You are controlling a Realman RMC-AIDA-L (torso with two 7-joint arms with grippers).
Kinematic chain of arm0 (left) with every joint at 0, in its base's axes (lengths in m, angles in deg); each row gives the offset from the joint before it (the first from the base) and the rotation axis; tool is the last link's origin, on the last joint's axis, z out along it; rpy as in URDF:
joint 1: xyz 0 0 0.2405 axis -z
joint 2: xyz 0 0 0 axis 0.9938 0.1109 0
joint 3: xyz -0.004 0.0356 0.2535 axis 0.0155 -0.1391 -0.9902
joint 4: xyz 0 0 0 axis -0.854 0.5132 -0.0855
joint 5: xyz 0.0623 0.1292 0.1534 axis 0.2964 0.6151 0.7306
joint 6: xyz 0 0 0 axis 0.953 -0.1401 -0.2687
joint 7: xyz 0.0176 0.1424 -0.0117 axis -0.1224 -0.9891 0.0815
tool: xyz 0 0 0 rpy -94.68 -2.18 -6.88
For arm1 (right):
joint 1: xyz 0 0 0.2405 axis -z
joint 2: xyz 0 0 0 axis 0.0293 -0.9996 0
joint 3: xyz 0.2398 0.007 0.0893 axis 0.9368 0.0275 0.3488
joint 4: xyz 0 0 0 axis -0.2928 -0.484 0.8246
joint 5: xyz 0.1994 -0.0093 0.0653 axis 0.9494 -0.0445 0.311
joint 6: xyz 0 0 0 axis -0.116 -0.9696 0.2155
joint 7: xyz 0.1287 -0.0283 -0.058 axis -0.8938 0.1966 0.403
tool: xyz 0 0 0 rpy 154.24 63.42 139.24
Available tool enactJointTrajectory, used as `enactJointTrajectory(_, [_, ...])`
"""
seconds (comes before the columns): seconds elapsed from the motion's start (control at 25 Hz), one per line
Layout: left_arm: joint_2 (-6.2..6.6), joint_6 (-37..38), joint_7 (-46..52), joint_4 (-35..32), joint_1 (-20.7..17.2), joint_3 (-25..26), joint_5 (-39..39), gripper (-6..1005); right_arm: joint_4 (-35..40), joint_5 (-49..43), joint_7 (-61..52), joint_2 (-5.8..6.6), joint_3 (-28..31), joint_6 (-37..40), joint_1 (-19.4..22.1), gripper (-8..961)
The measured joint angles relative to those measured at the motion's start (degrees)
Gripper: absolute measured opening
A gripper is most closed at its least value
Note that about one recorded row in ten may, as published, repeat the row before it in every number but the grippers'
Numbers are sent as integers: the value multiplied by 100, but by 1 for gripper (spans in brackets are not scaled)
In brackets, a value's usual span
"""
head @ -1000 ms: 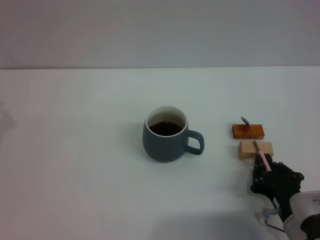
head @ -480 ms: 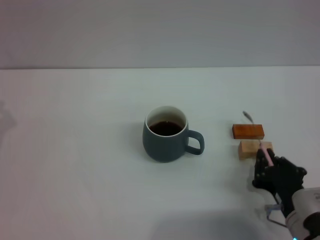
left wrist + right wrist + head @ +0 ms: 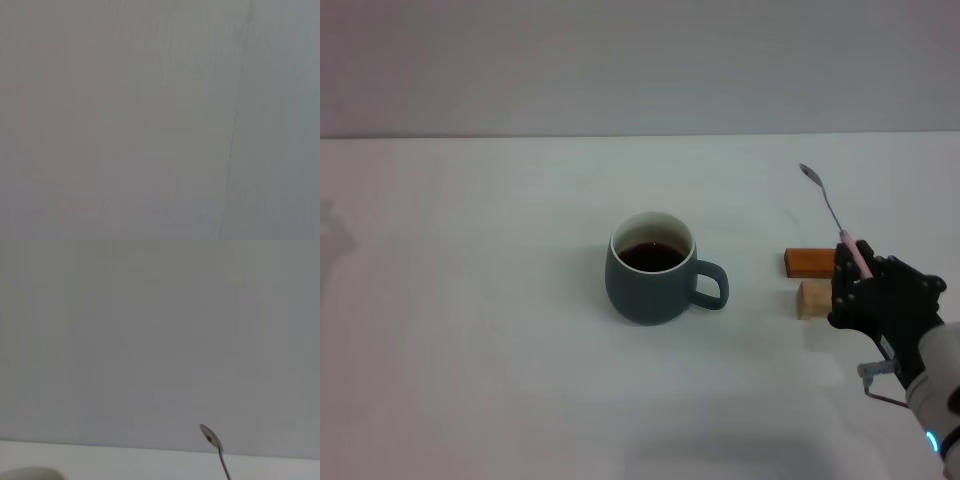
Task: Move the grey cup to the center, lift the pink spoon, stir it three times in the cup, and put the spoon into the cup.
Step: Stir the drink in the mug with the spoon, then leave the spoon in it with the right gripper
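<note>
The grey cup (image 3: 650, 268) stands upright near the middle of the white table, handle toward the right, with dark brown liquid inside. My right gripper (image 3: 855, 270) is to the right of the cup, shut on the pink handle of the pink spoon (image 3: 830, 208). The spoon is held up in the air, its metal bowl pointing up and away. The spoon's bowl also shows in the right wrist view (image 3: 210, 436). The left gripper is out of view.
An orange block (image 3: 808, 262) and a tan wooden block (image 3: 813, 298) lie on the table right of the cup, partly behind my right gripper. The cup's rim shows at the corner of the right wrist view (image 3: 30, 473).
My right gripper has risen with the spoon. The spoon has lifted off the two blocks and now stands higher, its bowl well above them. The cup has not moved.
</note>
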Motion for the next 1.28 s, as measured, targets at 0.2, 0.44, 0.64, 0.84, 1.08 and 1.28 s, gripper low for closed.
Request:
enactJointTrajectory(0.2, [0,-2,0,0,9,32,0,-2,-958,20,1085,-48,994,-1515,502,123])
enactJointTrajectory(0.44, [0,-23,0,0,14,50,1,-2,-1894,-172,1407,-299,2531,-3991,973,123])
enactJointTrajectory(0.64, [-9,-78,0,0,25,57,1,-2,-2344,-1176,933,-773,3701,-5667,983,124])
enactJointTrajectory(0.84, [-12,-136,0,1,57,59,-2,-2,-2557,-2264,-175,-800,4227,-6535,429,124])
enactJointTrajectory(1.08, [-23,-142,3,-11,91,55,-41,-2,-2742,-2939,-843,-807,4967,-8029,-483,123])
enactJointTrajectory(1.28, [-26,-142,5,3,138,58,-50,-2,-2830,-3441,-1252,-823,5456,-9217,-1278,123])
